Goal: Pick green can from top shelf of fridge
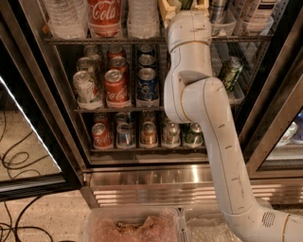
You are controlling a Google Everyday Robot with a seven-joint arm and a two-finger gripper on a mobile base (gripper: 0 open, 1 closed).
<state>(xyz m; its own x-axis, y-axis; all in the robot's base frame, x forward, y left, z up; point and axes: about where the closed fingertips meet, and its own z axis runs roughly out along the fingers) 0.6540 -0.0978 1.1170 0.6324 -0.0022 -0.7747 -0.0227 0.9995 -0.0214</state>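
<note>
The gripper (185, 4) sits at the top shelf (109, 40), upper centre of the frame. Its grip cannot be told, and the can is not yet out.

I'm counting two clear water bottles (61, 16) and one red cola bottle (104, 14) on the top shelf (118, 40), where my claw (182, 4) is hovering. Below, I'm seeing three white cans (85, 89), three red cans (116, 85) and three blue cans (147, 84). Lower still, I'm counting five front cans (148, 134) lining the bottom rack.

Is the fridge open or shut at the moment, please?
Open: the arm reaches inside the fridge, with the gripper up at the top shelf.
</note>
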